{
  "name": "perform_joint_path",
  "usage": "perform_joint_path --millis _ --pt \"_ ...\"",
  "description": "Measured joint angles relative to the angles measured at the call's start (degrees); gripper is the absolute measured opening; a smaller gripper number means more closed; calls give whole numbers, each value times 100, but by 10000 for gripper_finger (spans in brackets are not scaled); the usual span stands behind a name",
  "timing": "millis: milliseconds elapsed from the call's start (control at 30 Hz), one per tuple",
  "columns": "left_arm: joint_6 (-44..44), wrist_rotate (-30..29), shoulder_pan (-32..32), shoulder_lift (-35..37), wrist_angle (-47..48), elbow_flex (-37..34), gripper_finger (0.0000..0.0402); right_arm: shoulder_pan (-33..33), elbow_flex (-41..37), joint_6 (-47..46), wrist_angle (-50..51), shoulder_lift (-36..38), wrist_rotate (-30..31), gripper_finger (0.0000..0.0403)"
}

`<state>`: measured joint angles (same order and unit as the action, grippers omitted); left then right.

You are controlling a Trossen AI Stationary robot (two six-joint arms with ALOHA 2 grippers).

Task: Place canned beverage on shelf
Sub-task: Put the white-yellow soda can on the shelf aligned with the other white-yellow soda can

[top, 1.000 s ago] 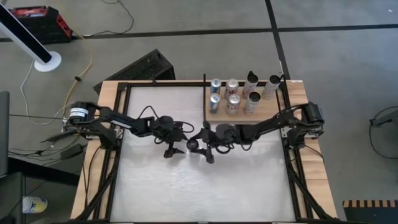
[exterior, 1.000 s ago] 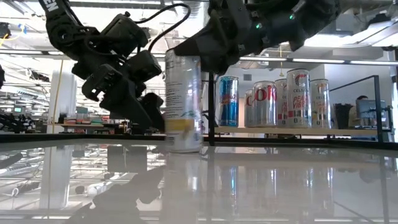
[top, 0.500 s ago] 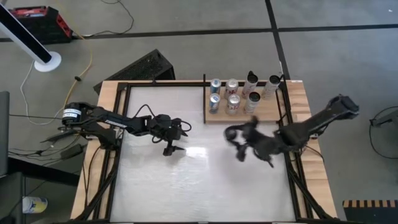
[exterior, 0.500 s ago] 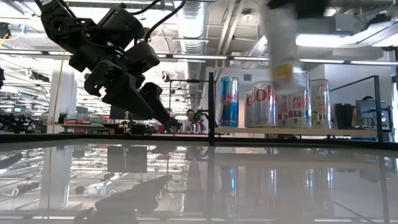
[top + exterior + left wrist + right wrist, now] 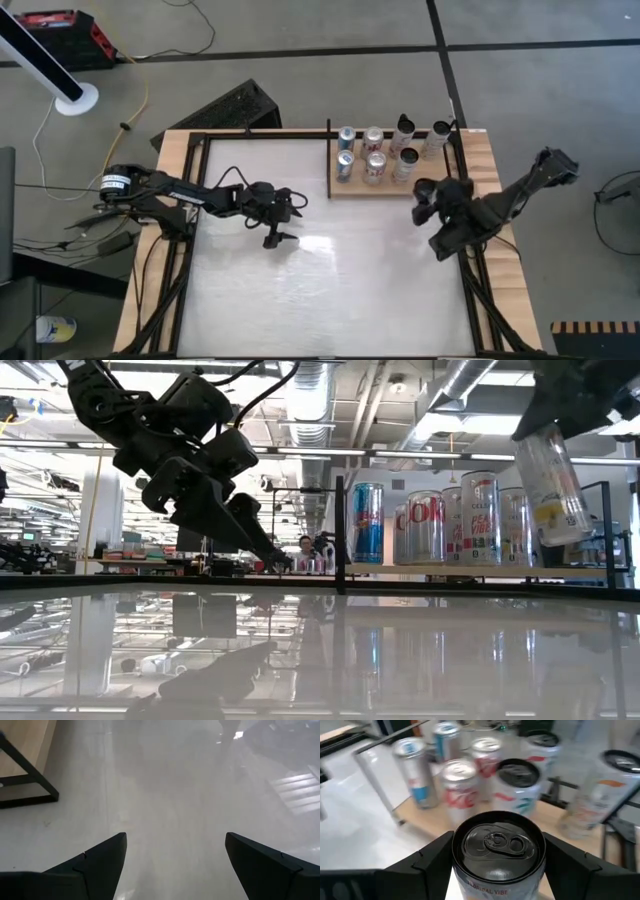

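Silver and tall, the can was pinched between the two dark fingers of the right gripper, high in the air. From low down it hung tilted, well above the table, with its bottom end just in front of the shelf's right end.

Half a second before, that arm was more toward the middle of the table, and the can showed above the cans in the row. One second before, the can stood on the table, between the two grippers. Now the right gripper had gone over to the right side, just beside the front right corner of the shelf. The can was not on the shelf yet.

The left gripper hung over the left middle of the table, much where it was half a second ago. Its fingers were spread wide, with nothing between them (only bare shiny table showed there).

On the tan wood shelf stood seven cans: two blue and silver ones at the left, two red and silver ones next to them, and three taller pale ones to the right. With the held one, that made eight cans. There were two arms and one shelf.
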<state>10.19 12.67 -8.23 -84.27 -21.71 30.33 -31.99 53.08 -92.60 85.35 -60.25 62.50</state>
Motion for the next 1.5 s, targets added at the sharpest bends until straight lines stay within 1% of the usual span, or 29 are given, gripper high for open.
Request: perform_joint_path --millis 67,100,367,567,700,867,1067,1267,1500 --pt "-13 0 -22 0 0 0 322 61 0 -444 417 0 -8 281" --pt "-15 -2 -35 0 0 0 322 109 -10 -510 460 2 -21 281" --pt "-43 8 -120 -2 -135 0 322 894 -265 -52 439 205 144 281" --pt "-86 44 -120 -3 -71 0 322 1536 -752 -21 479 704 247 281" --pt "-96 46 -120 -4 -24 0 322 1764 -1053 -154 395 1148 568 281" --pt "-98 47 -120 -7 -72 0 322 2008 -1427 -33 -114 1510 986 288" --pt "-170 50 -120 -7 -116 0 322 2306 -1725 -12 -209 1617 1114 292" --pt "-187 50 -120 -7 -120 0 322 2418 -1775 68 -464 1613 1259 293" --pt "-165 52 -120 -7 -127 0 322 2846 -1775 198 -581 1609 1280 294"
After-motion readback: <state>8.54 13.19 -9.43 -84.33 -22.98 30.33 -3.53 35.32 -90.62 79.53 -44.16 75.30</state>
